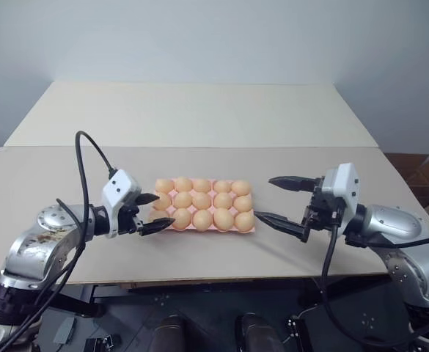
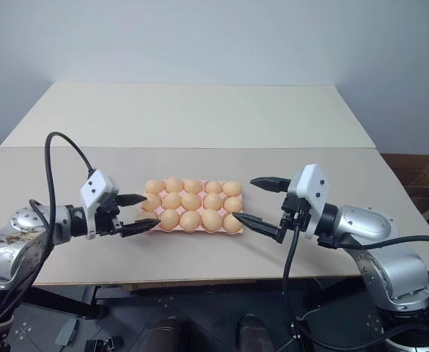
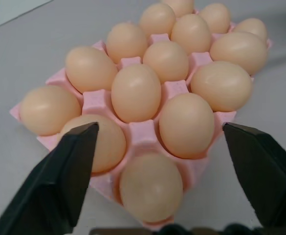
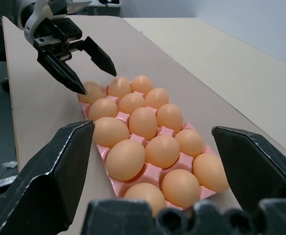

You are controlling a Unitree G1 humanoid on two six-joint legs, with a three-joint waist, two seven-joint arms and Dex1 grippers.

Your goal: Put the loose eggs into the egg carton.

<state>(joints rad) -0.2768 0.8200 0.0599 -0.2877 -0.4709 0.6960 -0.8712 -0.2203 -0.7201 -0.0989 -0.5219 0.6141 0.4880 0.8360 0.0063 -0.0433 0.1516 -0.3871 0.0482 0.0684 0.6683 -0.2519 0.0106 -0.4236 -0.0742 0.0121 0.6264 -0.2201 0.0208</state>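
Pink egg carton [image 1: 202, 228] lying flat near the front edge of the beige tabletop [image 1: 199, 117], every one of its fifteen cups occupied by a pale orange-tan egg [image 1: 202, 200]; no egg lies loose on the surface. Left end effector [image 1: 153, 213], fingers spread and empty, poised just beside the carton's left end, its tips flanking the corner eggs without gripping them. Right end effector [image 1: 283, 200], fingers likewise spread wide and empty, held just off the carton's right end. Beyond the carton, a seam crosses the tabletop.
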